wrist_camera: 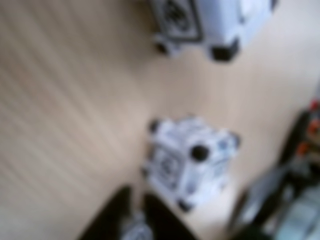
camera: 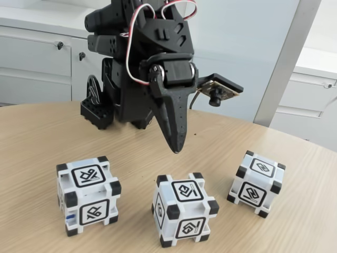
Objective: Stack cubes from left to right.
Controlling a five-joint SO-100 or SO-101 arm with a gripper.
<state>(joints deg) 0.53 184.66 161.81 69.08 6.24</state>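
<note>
Counter [camera: 42, 137]: pale wood-grain top, rounded edge, carrying everything. Grey cabinets [camera: 31, 63] stand behind it.

Arm [camera: 137, 58]: black, red and white wires looped over the upper joints, base planted at the back of the counter. We read its pose as a waiting one, raised so the row below stays clear.

Claw [camera: 176, 147]: in the fixed view it hangs point-down, above and behind the middle cube, touching nothing. The two fingers read as one dark wedge, so we take it as closed and empty. In the blurred wrist view two dark finger shapes [wrist_camera: 145, 215] sit close together at the bottom edge, which fits.

Wrist camera [camera: 216, 95]: bracketed off the claw's side, looking down.

Cubes, fixed view: left cube [camera: 87, 195], middle cube [camera: 184, 208], right cube [camera: 256, 183]. All three rest on the counter in a loose row, well apart, none stacked. We judge the spacing leaves the fingers room to straddle any one.

Wrist view: one cube [wrist_camera: 192, 160] sits just ahead of the fingers, another [wrist_camera: 210, 22] beyond at the top edge. Too blurred to tell which.

Stacking not yet begun, by our judgement.
</note>
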